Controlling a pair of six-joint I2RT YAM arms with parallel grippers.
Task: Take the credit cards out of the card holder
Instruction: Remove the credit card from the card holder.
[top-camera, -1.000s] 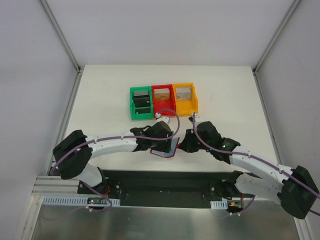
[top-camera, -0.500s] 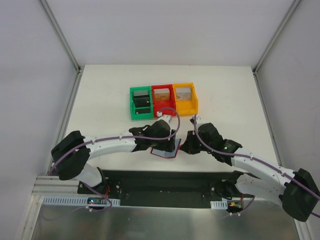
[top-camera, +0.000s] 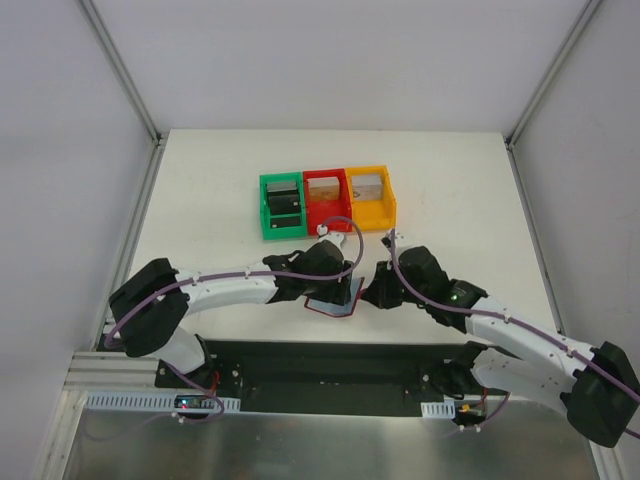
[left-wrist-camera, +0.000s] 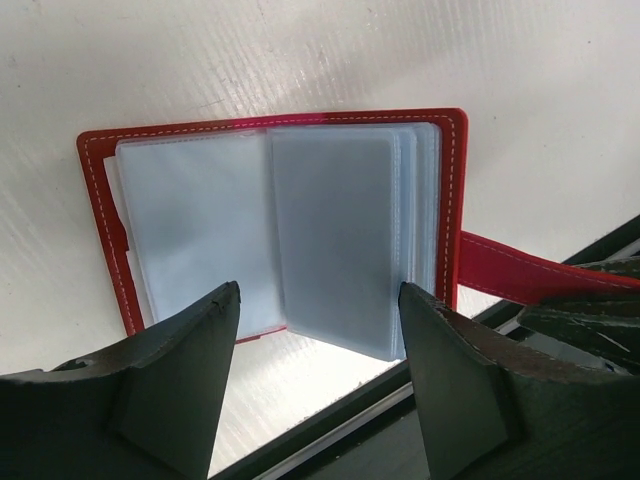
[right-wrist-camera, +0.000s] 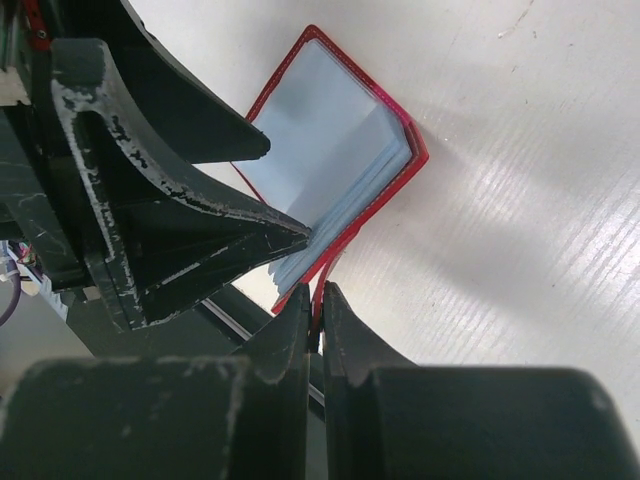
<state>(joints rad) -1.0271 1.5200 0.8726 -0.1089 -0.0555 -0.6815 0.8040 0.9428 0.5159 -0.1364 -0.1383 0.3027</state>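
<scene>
The card holder (top-camera: 329, 302) lies open on the table by the near edge, red with white stitching. Its pale blue-grey card leaves (left-wrist-camera: 335, 245) face up, one leaf half raised; I cannot tell cards from sleeves. It also shows in the right wrist view (right-wrist-camera: 335, 150). My left gripper (top-camera: 344, 277) hangs just above it, open and empty, with a fingertip on each side of the leaves (left-wrist-camera: 318, 292). My right gripper (top-camera: 369, 294) is at the holder's right edge, shut on its red snap tab (left-wrist-camera: 500, 272), which is pinched between the fingers (right-wrist-camera: 320, 292).
Green (top-camera: 282, 208), red (top-camera: 325, 200) and orange (top-camera: 369, 197) plastic bins stand in a row behind the holder, each with items inside. The table's near edge and a black gap (top-camera: 330, 375) run just in front of the holder.
My left gripper has shifted slightly right and away over the open holder. My right gripper has kept its grip on the tab and barely moved.
</scene>
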